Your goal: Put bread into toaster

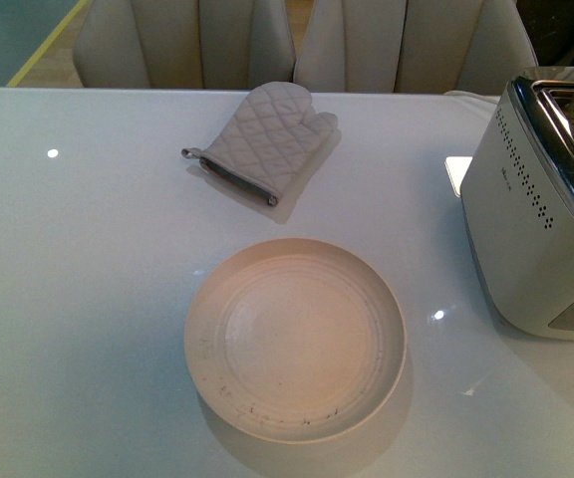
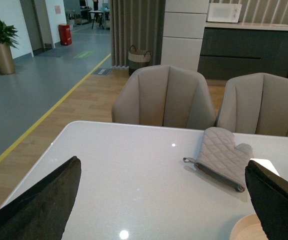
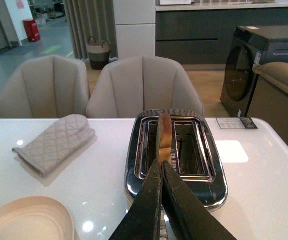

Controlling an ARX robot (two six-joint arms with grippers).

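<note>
Tan bread [image 3: 164, 131] upright on edge, lengthwise in the toaster [image 3: 176, 150] slot.

Front camera looks down; both wrist cameras share the mitt [image 2: 222, 157].

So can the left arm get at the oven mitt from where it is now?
Probably yes. The left gripper is open over bare table, and the oven mitt lies flat ahead of it with nothing between; the plate sits nearer and aside.

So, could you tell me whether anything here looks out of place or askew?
No: the bread stands in a toaster slot. The right tool is shut.
</note>
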